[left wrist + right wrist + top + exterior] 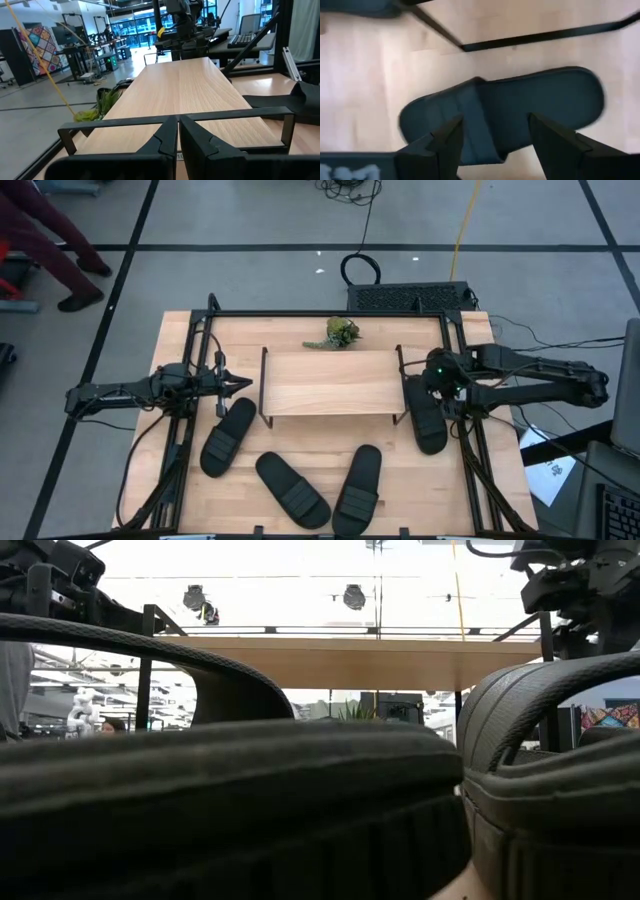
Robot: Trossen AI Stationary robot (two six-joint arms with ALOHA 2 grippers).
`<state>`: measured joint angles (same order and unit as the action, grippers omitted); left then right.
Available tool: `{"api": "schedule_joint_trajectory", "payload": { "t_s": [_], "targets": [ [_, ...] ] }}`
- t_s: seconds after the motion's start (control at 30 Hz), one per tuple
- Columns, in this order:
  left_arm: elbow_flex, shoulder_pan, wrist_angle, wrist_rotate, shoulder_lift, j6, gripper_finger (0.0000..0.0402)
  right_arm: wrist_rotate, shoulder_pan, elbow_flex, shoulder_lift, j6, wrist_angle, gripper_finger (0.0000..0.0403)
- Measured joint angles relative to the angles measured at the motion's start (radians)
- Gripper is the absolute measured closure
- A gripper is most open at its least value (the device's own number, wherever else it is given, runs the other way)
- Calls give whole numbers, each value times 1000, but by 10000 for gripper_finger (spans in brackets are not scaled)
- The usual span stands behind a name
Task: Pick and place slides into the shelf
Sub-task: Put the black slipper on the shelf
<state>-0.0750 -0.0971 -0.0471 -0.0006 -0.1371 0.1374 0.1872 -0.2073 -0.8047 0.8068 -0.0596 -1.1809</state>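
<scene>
While poised above slide [505, 112] lying on table [300, 435] just beside shelf [330, 382], right gripper [495, 145] fingers spread, straddling strap for grasp. Left gripper [177, 145] clenched, empty, waiting at shelf's other end.

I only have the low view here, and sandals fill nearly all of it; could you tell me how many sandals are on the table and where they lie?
Observer: Four. One sandal lies by the shelf's left end, two in front of it, and one sandal at its right end.
Operator: Thank you. Is either gripper holding one?
Observer: No. The right gripper hangs open above the right-end sandal, its fingers either side of the strap.
Operator: And the left one?
Observer: The left gripper is shut and empty, level with the shelf's top board at its left end.
Operator: Is anything on the shelf?
Observer: The top board is bare; a small green plant lies behind it on the table.
</scene>
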Motion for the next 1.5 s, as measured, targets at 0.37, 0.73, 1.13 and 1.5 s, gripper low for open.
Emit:
{"api": "schedule_joint_trajectory", "payload": {
  "t_s": [0.37,0.73,1.13,1.5],
  "targets": [
    [0,0,44,0,0,-38,376,-3,-70,0,57,-26,1,202],
    [0,0,47,-1,0,-16,376,153,-101,-35,-221,61,-4,202],
    [0,0,38,-1,0,-15,376,247,-9,97,-400,298,4,203],
    [0,0,40,-1,0,-53,376,189,-23,112,-68,177,3,203]
  ]
}}
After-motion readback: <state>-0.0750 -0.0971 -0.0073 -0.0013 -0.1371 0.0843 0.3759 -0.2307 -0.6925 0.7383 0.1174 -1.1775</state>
